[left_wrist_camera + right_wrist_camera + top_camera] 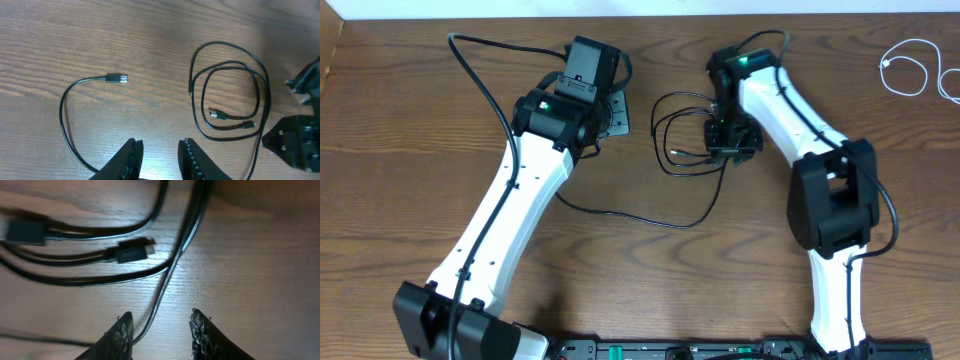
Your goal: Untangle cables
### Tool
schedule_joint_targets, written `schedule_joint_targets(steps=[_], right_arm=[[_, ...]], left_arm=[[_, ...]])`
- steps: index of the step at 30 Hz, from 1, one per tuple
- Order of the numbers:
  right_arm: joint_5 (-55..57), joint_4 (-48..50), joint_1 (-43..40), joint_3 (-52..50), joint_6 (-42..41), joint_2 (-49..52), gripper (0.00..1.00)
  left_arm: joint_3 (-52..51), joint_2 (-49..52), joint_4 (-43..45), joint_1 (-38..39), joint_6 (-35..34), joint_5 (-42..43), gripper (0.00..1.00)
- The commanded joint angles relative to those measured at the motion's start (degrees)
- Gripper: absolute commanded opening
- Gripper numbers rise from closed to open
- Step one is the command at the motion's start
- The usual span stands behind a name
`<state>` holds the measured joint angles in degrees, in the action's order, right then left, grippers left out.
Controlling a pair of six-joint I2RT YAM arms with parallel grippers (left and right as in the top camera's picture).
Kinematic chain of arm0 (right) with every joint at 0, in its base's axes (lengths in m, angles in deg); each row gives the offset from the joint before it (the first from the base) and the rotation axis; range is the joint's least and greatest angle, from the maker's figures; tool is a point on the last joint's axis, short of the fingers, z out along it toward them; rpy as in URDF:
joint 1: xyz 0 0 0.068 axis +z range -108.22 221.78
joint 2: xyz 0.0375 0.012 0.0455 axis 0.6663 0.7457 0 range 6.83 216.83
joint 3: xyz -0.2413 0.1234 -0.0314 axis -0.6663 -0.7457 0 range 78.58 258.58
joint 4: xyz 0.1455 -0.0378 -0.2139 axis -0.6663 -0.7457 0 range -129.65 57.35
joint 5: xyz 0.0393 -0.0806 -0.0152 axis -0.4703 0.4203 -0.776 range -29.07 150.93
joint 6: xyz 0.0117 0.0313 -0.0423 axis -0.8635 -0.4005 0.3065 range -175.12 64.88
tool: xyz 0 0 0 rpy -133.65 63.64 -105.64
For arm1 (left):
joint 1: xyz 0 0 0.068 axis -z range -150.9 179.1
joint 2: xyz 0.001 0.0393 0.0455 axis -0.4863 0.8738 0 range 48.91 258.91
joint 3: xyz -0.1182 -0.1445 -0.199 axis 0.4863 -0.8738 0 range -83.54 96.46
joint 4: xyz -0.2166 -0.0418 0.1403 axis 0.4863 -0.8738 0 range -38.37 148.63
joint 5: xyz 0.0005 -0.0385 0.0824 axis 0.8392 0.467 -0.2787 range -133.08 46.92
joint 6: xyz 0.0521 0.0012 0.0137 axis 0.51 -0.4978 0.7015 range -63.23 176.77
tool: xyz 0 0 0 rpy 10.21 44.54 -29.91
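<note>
The black cable (678, 128) lies in loose loops on the table between the two arms, and its tail (650, 218) trails toward the left arm. In the left wrist view the loops (260, 95) sit ahead to the right and one plug end (117, 78) rests ahead to the left. My left gripper (160, 145) is open, with only bare wood between its fingers. My right gripper (161, 316) hovers low over the loops, open, and one black strand (167, 282) runs down between its fingers. A small plug (132, 251) lies just ahead. The white cable (910, 70) is coiled at the far right, apart from both.
The wooden table (420, 120) fills the view. A black robot wire (480, 80) arcs from the far edge down to the left arm. The right gripper's body (300, 145) shows at the right edge of the left wrist view, close to the loops.
</note>
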<state>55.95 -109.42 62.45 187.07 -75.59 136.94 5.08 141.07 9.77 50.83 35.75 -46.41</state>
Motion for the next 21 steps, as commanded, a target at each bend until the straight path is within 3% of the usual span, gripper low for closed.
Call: schedule_joint_targets(steps=[1,21], right_arm=[[6.0,-0.1,2.5,-1.0,-4.4,0.7,0.34],[12.0,3.9,5.1,-11.6,-10.0,0.8,0.29]], left_arm=[[-0.3,0.0,0.1,-0.2,-0.2,-0.4,0.29],[-0.3,0.0,-0.4,-0.2,-0.2,-0.4,0.29]])
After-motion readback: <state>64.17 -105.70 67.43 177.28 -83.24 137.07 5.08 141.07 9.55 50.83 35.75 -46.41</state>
